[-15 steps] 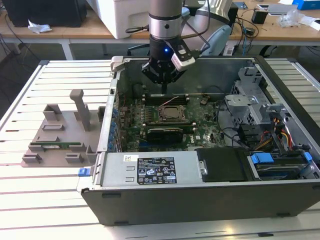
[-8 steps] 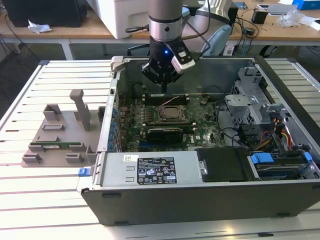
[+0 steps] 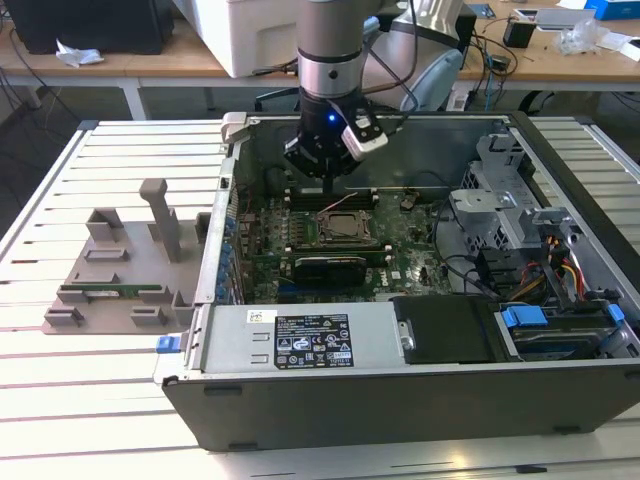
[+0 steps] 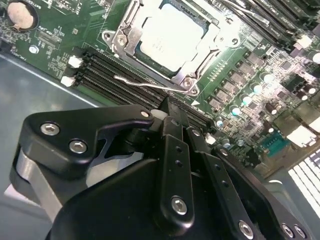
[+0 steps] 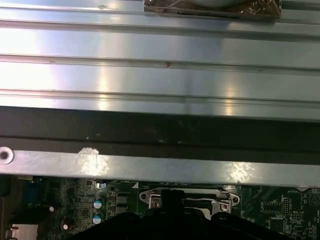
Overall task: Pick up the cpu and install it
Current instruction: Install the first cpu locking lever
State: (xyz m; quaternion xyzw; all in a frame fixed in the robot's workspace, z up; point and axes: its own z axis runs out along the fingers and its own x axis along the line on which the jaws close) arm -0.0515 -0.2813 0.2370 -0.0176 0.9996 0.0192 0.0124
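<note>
In the second wrist view the gripper [image 4: 172,112] shows only its black linkage, and its fingertips seem to merge into one dark point, so their spacing cannot be judged. Just beyond that tip, the cpu [image 4: 172,37] in the socket frame [image 4: 192,82] is cut off by the picture's edge. In the first wrist view the gripper's dark body covers the near part of the socket frame [image 5: 187,197]. In the exterior view the gripper [image 3: 330,190] hides part of the case's far wall behind it.

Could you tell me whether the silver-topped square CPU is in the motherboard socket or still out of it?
In: the silver-topped square CPU lies flat inside the metal socket frame, apart from the black gripper.
</note>
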